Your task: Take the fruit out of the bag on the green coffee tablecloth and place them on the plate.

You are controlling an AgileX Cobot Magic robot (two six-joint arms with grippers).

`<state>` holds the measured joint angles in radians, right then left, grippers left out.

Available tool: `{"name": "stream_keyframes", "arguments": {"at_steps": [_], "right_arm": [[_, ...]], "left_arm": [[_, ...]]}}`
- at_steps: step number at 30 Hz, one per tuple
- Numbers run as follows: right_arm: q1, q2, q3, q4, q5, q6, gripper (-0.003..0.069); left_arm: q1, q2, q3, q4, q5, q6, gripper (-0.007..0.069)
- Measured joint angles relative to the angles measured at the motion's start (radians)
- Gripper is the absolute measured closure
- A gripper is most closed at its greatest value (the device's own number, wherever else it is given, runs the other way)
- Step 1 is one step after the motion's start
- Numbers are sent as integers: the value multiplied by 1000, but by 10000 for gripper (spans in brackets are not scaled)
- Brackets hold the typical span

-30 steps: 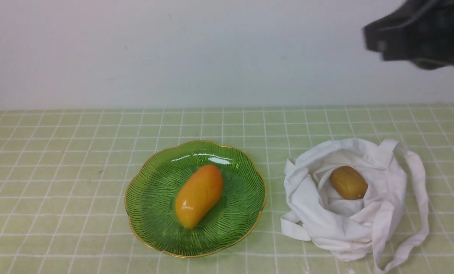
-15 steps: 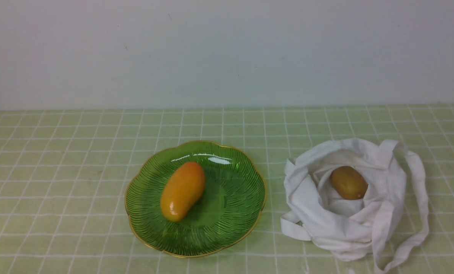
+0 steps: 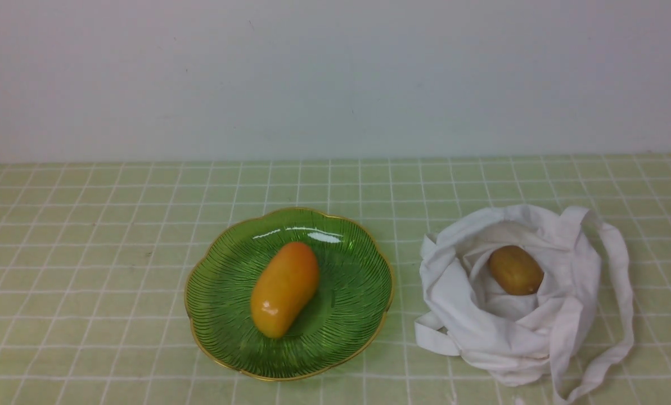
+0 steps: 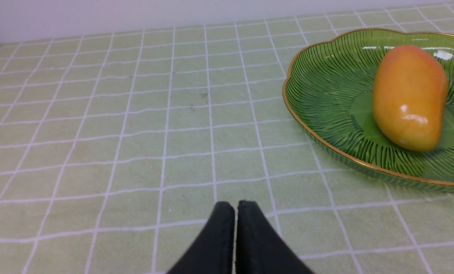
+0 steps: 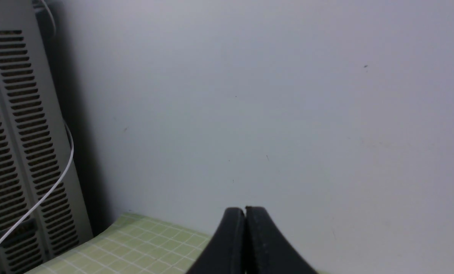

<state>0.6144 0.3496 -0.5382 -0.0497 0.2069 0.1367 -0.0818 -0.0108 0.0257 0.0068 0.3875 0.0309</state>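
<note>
The orange-yellow mango lies in the green plate on the green coffee tablecloth. The brown kiwi-like fruit lies in the open white bag to the plate's right. Neither arm shows in the front view. In the left wrist view my left gripper is shut and empty, low over the cloth, apart from the plate and mango. In the right wrist view my right gripper is shut and empty, facing the wall.
A pale wall rises behind the cloth's far edge. A grey vented cabinet with a white cable stands beside the cloth's corner in the right wrist view. The bag's long strap trails to the right.
The dark arm at the front view's upper right has left the view. The mango rolled left in the plate, then back toward its middle. The kiwi-like fruit and bag have not moved.
</note>
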Motion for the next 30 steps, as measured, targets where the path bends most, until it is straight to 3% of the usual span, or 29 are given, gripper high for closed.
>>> {"name": "stream_keyframes", "arguments": {"at_steps": [4, 8, 10, 12, 14, 21, 24, 30], "right_arm": [[0, 0, 0, 130, 7, -143, 673], [-8, -7, 10, 156, 12, -198, 673], [-63, -34, 33, 158, 14, -223, 673], [-142, -62, 75, 158, 11, -233, 673], [-314, -108, 176, 154, 10, -243, 673], [-582, -258, 521, 107, 30, -256, 673], [-599, -344, 564, 102, 151, -256, 673], [-599, -357, 562, 113, 170, -243, 674]], "left_arm": [[0, 0, 0, 0, 0, 0, 632], [0, 0, 0, 0, 0, 0, 632], [0, 0, 0, 0, 0, 0, 632], [0, 0, 0, 0, 0, 0, 632], [0, 0, 0, 0, 0, 0, 632], [0, 0, 0, 0, 0, 0, 632], [0, 0, 0, 0, 0, 0, 632], [0, 0, 0, 0, 0, 0, 632]]}}
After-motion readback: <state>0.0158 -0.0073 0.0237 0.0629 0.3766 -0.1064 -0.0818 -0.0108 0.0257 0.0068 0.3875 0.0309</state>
